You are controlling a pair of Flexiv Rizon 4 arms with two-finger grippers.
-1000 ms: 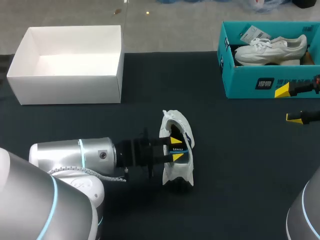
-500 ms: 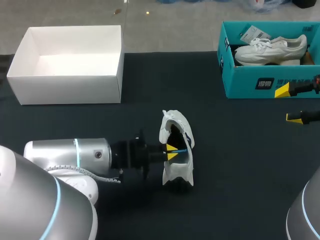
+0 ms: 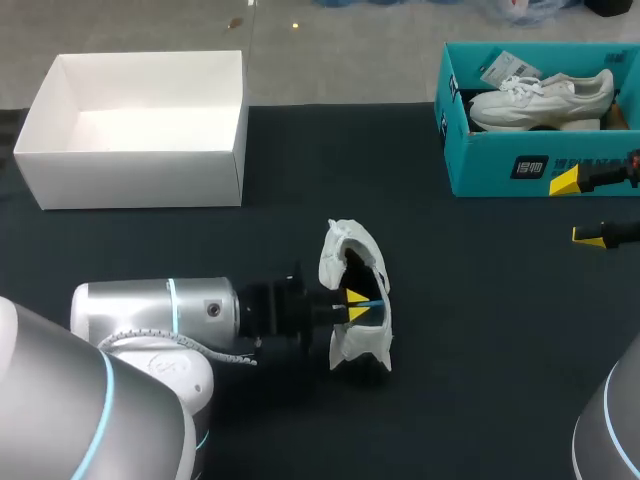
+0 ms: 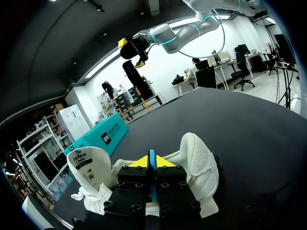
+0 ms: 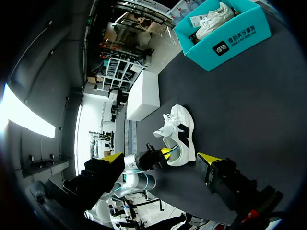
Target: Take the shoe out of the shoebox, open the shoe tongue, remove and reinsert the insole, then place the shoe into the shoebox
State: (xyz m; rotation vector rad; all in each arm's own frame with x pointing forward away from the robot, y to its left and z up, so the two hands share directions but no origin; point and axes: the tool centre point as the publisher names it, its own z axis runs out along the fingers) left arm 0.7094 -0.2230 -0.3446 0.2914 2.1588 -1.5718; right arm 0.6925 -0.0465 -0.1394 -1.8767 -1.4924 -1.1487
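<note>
Shoe [image 3: 362, 262] sits just below the middle of the head view, on the black table [image 3: 480, 340]. You see it white, with its dark opening turned toward your left arm, which comes in from the lower left. Your left gripper [image 3: 355, 304] is inside that opening. Its yellow fingertips [image 4: 140, 163] are pressed together with only a thin blue strip between them, the edge of the insole [image 4: 152, 160], so the pinch is on the insole and not on the shoe's fabric. From the left wrist camera, the tongue [image 4: 85, 164] stands folded outward on one side of the gripper with its printed label showing. The laces are bunched at its base. The knit heel collar [image 4: 199, 163] rises on the gripper's other side.

Your right gripper [image 3: 577, 209] hangs at the right edge of the head view, well apart from the shoe. Its two fingers are spread wide, with nothing between them. One tip lies against the front wall of the teal shoebox [image 3: 500, 170] as seen in that view; you cannot tell whether they touch.

The teal shoebox is in the upper right of the head view and holds a second white shoe [image 3: 545, 98]. An open white box [image 3: 140, 170] sits in the upper left.
</note>
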